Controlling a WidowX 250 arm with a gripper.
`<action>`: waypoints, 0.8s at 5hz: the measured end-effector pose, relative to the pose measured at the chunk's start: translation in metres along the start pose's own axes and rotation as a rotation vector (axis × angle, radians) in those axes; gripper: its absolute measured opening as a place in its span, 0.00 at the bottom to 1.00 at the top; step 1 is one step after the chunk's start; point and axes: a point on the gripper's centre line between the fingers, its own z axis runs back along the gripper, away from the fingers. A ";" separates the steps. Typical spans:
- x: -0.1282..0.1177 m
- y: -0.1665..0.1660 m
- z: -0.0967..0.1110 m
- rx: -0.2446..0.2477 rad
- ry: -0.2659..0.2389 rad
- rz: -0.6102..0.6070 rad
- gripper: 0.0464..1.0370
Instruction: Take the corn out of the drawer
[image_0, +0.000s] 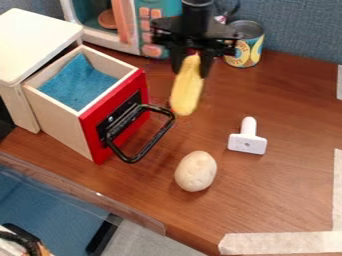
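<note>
The gripper (191, 68) hangs down from the top of the view, closed on the upper end of the yellow corn (187, 86), which points downward, slightly tilted, out of the drawer and above the brown worktop (287, 190). To its left in the view, the wooden drawer (60, 119) is pulled out of its white cabinet (33, 45), with a blue cloth (78, 82) lining its inside. The drawer has a red front with a black handle (150, 141) sticking out. On the worktop, a pale, egg-shaped object (196, 171) sits near the handle, and a small white tool (248, 137) lies beyond it to the right. Behind the gripper stand a toy microwave (133, 22) and, to the right, a tin can (246, 44).
</note>
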 end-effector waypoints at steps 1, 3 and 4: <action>0.016 -0.016 -0.019 0.004 0.019 0.014 0.42; 0.023 -0.044 -0.079 0.030 0.094 0.029 0.42; 0.031 -0.053 -0.086 0.028 0.080 0.031 0.42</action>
